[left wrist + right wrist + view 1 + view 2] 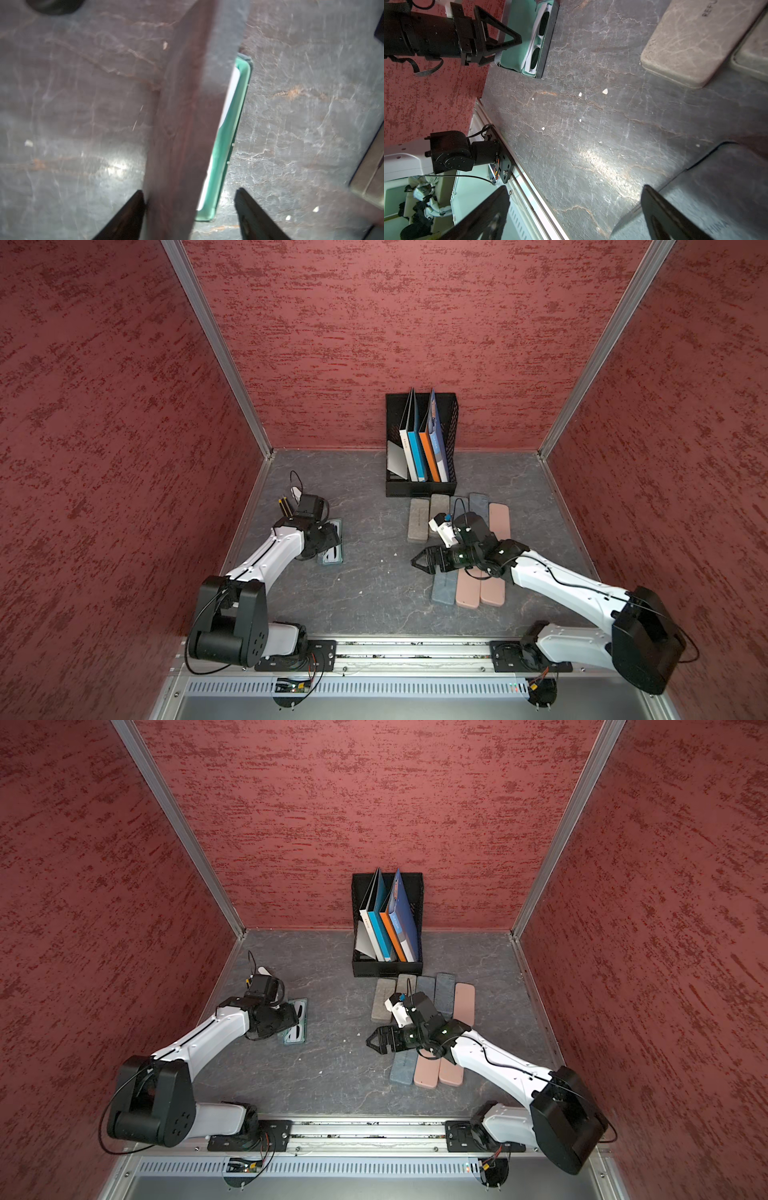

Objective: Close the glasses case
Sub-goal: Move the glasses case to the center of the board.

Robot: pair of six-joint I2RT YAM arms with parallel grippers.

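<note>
The glasses case (335,549) lies open at the table's left, mint-lined, with white sunglasses (538,39) in its tray. My left gripper (190,192) hangs over it, jaws apart. The case's dark lid (187,104) stands raised between them. One fingertip (138,199) touches the lid's outer face, and the other is well clear of it. The green lining (226,133) shows beyond the lid. In both top views the arm hides part of the case (298,1025). My right gripper (417,562) (576,190) is open and empty above the table's middle.
Several closed cases, grey (417,520), blue (442,593) and pink (496,556), lie in two rows under my right arm. A black file holder (419,488) with folders stands at the back wall. Red walls enclose three sides, and a metal rail (415,649) runs along the front.
</note>
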